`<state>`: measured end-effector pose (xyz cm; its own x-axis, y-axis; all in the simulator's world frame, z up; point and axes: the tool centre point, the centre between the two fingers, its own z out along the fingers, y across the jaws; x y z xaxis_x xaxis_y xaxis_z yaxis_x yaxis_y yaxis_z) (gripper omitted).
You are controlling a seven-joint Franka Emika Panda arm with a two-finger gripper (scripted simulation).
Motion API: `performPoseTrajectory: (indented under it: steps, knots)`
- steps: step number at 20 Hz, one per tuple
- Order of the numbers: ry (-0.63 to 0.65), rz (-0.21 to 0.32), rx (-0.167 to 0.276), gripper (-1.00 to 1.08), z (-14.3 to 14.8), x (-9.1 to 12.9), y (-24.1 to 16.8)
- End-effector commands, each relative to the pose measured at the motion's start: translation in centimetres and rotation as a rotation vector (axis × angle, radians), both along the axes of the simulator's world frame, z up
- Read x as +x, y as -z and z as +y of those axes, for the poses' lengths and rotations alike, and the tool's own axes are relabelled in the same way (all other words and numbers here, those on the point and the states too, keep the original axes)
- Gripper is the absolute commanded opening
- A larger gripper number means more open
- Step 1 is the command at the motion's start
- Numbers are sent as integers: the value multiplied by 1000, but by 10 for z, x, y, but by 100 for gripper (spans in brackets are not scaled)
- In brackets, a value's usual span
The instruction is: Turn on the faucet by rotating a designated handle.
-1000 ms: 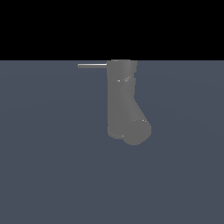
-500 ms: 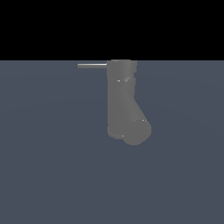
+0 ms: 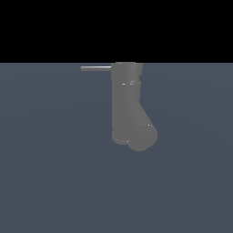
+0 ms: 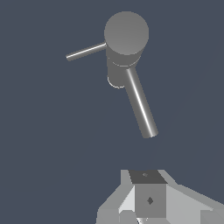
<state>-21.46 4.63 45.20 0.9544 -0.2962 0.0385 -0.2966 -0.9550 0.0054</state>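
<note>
Fingers of the gripper are mostly cut off by the frame edge in the wrist view, so you cannot tell if they are open or closed; you see only pale grey blocks with a darker block in the middle. They hold nothing that you can see. In the same view you look down on the faucet, well apart from the gripper. Its round top faces you, the thick spout runs out from it, and the thin handle sticks out sideways. Under it is a plain dark blue-grey floor.

Your exterior view shows no arm. The faucet stands upright on the same flat floor, against a black background. The handle points to the exterior view's left from the faucet's top. No writing or label is visible.
</note>
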Motion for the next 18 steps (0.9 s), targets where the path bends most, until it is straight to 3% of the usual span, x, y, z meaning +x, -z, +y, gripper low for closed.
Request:
performPoseTrajectory:
  steps: [1,18]
  knots:
    - [56,1,2,-100,9,8,8]
    - [428,8,18,-100,54,75,64]
